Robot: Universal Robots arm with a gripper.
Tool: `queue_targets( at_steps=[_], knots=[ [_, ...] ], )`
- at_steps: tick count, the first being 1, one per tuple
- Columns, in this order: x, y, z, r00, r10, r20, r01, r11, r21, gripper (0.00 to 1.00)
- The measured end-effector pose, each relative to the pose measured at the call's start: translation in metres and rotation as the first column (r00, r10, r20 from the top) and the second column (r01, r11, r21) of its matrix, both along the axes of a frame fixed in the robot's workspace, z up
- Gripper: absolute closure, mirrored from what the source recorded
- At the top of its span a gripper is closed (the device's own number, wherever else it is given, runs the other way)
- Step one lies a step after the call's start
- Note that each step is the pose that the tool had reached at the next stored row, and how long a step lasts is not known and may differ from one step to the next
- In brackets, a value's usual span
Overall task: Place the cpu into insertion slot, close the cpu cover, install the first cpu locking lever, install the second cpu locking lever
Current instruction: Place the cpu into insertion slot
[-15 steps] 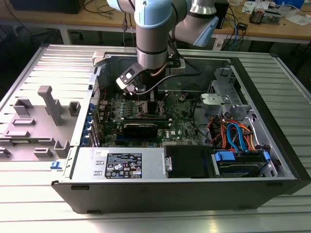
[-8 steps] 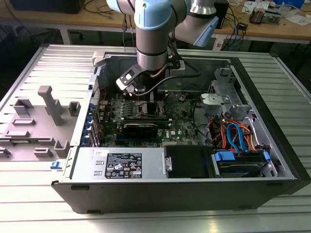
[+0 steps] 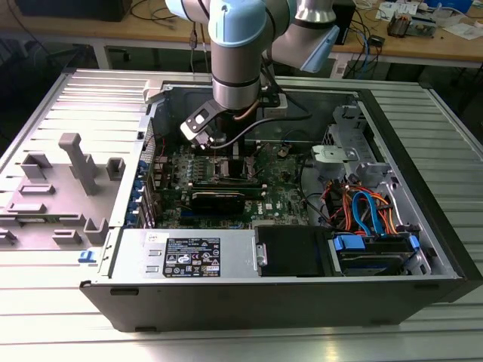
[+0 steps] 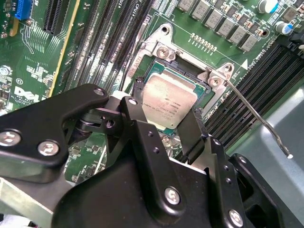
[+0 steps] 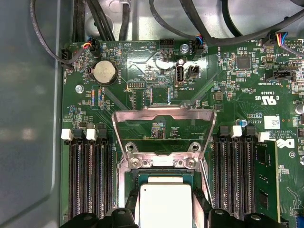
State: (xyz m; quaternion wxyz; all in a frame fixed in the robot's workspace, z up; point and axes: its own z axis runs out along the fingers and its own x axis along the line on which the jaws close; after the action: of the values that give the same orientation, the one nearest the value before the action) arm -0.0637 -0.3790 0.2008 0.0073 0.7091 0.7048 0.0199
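Note:
The cpu point(image 4: 167, 95), a silver-grey square chip, sits between my gripper's point(image 4: 167, 102) two black fingers point(image 4: 137, 92), which are shut on its opposite edges. It lies level in or just over the insertion slot point(image 4: 192, 72); I cannot tell which. In the first wrist view the cpu point(image 5: 164, 199) and gripper point(image 5: 165, 210) are over the slot point(image 5: 159, 175), and the cpu cover point(image 5: 164, 114) is swung open beyond it. A thin locking lever point(image 4: 256, 118) sticks out free from the slot's corner. In the exterior view the gripper point(image 3: 219, 147) reaches down into the computer case.
Long black memory slots point(image 5: 88, 175) flank the slot on the green board point(image 5: 237, 95). Black cables point(image 5: 109, 19) run along the case wall. In the exterior view a power supply point(image 3: 189, 253), a drive bay with orange and blue cables point(image 3: 362, 211) and grey fixtures point(image 3: 75, 162) surround the work area.

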Motion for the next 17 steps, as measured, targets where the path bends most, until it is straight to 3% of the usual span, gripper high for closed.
queue_targets(
  at_steps=[4,5,17],
  knots=[
    [0.0001,0.0001,-0.0005,1.0000,0.000,0.0004,0.000,1.0000,0.0008,0.45],
    [0.0000,0.0001,-0.0004,1.0000,0.000,0.0003,0.000,1.0000,0.0005,0.39],
    [0.0007,0.0018,-0.0004,1.0000,-0.005,-0.0003,0.005,1.0000,0.0001,0.39]
  ],
)
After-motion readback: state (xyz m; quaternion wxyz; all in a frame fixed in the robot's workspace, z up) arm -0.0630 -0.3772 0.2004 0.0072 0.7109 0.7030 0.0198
